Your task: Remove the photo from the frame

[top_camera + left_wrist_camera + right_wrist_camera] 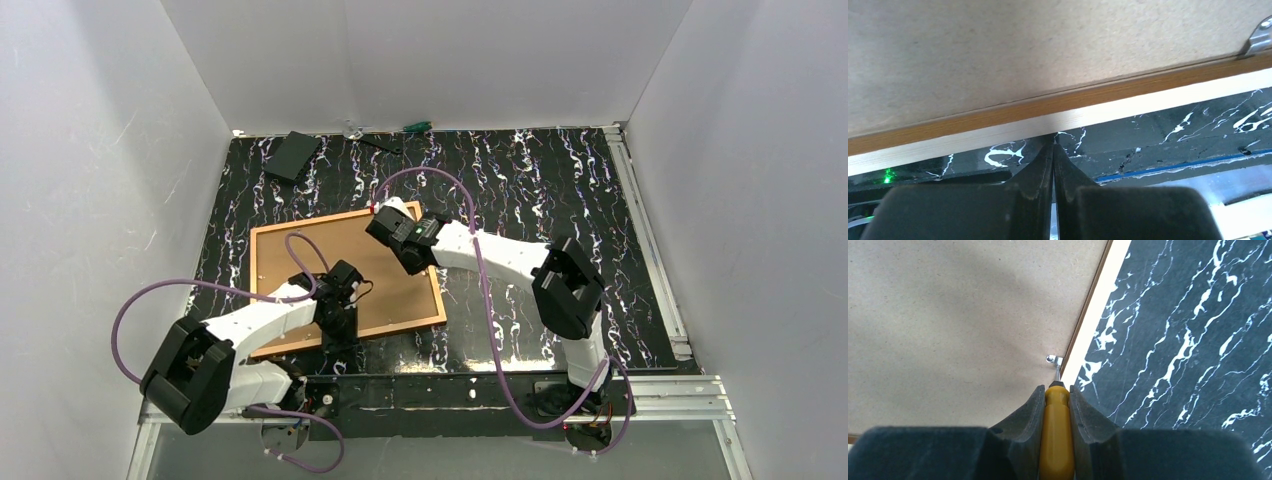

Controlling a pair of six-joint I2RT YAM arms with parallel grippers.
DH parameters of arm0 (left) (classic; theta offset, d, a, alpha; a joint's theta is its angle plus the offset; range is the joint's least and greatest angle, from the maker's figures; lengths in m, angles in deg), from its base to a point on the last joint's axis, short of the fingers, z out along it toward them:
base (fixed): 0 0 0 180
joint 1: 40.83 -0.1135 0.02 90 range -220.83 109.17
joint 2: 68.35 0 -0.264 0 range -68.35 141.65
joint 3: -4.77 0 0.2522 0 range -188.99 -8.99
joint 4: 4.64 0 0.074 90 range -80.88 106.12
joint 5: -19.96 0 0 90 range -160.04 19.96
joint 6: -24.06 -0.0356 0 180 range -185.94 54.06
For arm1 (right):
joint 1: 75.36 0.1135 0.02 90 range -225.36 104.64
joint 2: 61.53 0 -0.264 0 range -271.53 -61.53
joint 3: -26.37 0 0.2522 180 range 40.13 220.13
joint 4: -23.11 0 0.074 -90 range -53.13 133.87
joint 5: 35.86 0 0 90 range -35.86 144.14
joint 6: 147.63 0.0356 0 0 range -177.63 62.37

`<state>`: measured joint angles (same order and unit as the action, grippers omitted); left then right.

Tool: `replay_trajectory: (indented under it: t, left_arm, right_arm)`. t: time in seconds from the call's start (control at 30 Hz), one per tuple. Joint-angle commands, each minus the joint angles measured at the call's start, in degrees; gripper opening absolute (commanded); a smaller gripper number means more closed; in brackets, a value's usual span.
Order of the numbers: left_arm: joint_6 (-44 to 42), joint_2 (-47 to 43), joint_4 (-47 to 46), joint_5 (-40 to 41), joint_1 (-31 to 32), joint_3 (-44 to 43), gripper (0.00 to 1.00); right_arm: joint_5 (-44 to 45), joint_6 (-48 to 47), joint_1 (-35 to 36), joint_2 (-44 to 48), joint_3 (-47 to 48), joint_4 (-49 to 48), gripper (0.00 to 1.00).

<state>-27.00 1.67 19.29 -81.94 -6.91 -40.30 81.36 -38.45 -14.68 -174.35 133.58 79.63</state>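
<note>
The frame [1048,107] lies face down on the bench [560,180], toward the near left corner. The photo [272,270] sits inside it with its plain brown back up, so the picture side is hidden.

The left tool [1054,150] is shut tight with nothing in it. Its tips touch the pale outer side of the near rail. The right tool [1056,392] is closed on the yellow handle of a screwdriver [1056,435]. The metal tip rests on a small silver clip [1054,360] about midway along the right side of the frame, where the board meets the rail.

The photo looks like a flat, stiff board, light and thin. It will likely not bend much, but it lies snug in the frame, so there is no edge to pinch yet. The clips probably have to turn aside first. Then one edge can be pried up and held there. The rails are thin, and hard pushing may crack them.

The bench top is black with white streaks and looks smooth, so the frame may slide when pushed. White walls stand close on three sides. A black box [292,155] lies at the far left corner.
</note>
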Motion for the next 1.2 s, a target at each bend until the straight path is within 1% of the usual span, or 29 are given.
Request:
replay_trajectory:
  t: [0.0,0.13,0.2,0.3,0.33,0.37,0.47,0.67,0.77,0.87,1.03,1.17]
  left_arm:
    - [-1.55,-1.30,6.84,1.85,-0.07,0.30,0.00]
    - [-2.15,-5.08,4.11,-4.69,-0.09,-1.43,0.00]
    - [-1.19,-6.65,1.79,-7.15,-0.13,-3.27,0.09]
    - [-0.28,-5.81,1.55,-7.51,-0.21,-7.63,0.22]
    - [-0.10,-5.17,1.31,-6.95,-0.24,-8.64,0.25]
    - [0.28,-4.48,0.92,-6.06,-0.36,-9.29,0.25]
    - [1.64,-1.24,-0.67,-5.02,-2.06,-9.64,0.23]
    - [2.62,5.89,-4.39,-5.42,-4.08,-7.84,0.09]
    - [3.51,6.66,-4.78,-4.15,-4.37,-6.14,0.05]
    - [4.11,6.37,-3.29,-1.93,-4.65,-4.70,0.00]
    - [4.85,6.56,-0.83,0.11,-5.35,-3.59,0.00]
    - [6.49,7.51,-2.52,0.49,-5.42,-1.63,0.00]
  right_arm:
    - [3.86,-3.34,-0.85,0.65,1.55,-3.89,0.01]
    - [2.04,-2.91,-0.99,3.23,1.21,-3.60,0.01]
    - [1.35,-2.73,-1.47,4.03,0.72,-2.85,0.01]
    - [-2.88,-1.91,-4.19,4.56,-0.84,-4.07,0.01]
    - [-4.11,-1.76,-5.00,4.39,-0.93,-4.24,0.01]
    - [-4.64,-1.63,-5.65,4.03,-0.63,-4.00,0.01]
    - [-6.49,-1.88,-6.90,2.53,1.07,-3.95,0.01]
    - [-7.40,-2.44,-7.45,-0.65,3.59,-3.09,0.01]
    - [-6.30,-2.40,-7.51,-1.40,3.96,-1.60,0.01]
    - [-6.27,-2.03,-7.40,-1.70,3.09,0.07,0.01]
    - [-8.23,1.25,-5.65,0.33,-0.64,4.83,0.01]
    - [-11.57,5.75,-3.19,0.58,-0.46,10.55,0.01]
